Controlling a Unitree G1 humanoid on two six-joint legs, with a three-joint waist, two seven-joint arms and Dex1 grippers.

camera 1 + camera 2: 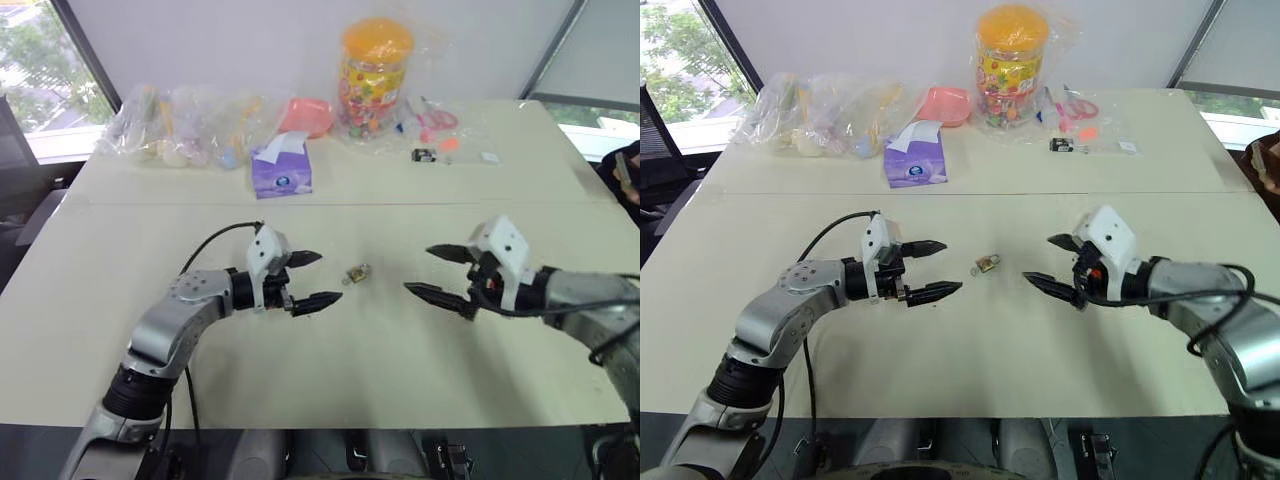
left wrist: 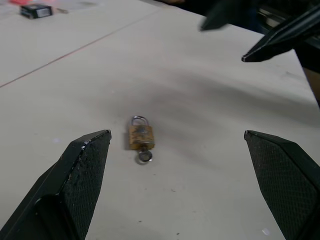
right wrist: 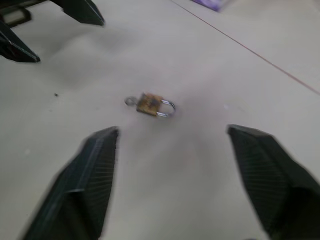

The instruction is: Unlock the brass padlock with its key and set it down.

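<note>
Head views: tiny yellow-gold brass padlock [image 1: 357,273] with silvery shackle lying flat on the pale desk [image 1: 330,380], between left end effector [image 1: 311,279] and right end effector [image 1: 436,271], both spread wide, holding nothing

Left wrist view: key [image 2: 144,155] seated in keyway. Probably light, rigid, slippery; best pinched across the flat body

Right wrist view: shackle looks closed; no legible writing

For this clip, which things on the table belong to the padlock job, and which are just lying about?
Job:
brass padlock, lying on the table between both grippers
key, in the padlock's base

Lying about:
candy jar
tissue box
pink bowl
plastic bags
scissors
small black-and-white object
</note>
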